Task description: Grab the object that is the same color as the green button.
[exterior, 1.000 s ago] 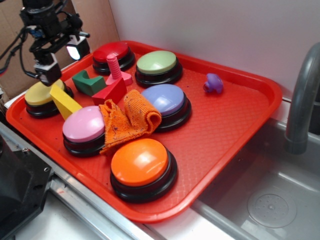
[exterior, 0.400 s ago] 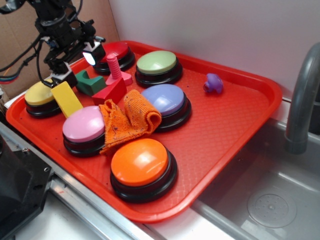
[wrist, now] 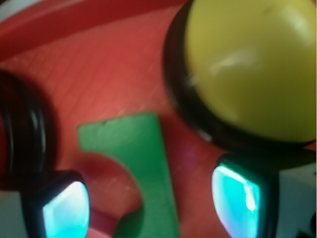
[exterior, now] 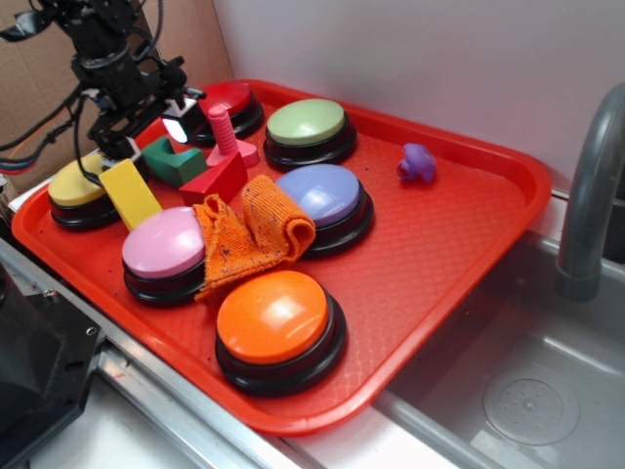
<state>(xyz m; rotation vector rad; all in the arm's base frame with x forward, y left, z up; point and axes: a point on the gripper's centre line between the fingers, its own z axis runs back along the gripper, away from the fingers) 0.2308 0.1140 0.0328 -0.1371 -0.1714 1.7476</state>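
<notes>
Red tray, back-left corner | green block flat, long axis 12–6 in wrist view, notch opens 8 | gripper fingers apart, straddling it, not clamped | yellow button at 1, red wedge touching | green button well apart

Gripper: we moved it from above the yellow button back and right, and it came to hang over the green notched block.
Fingers: we lowered them, spread apart, one to each side of the block.
Yellow block: it shifted, ending steeper against the yellow button.
</notes>
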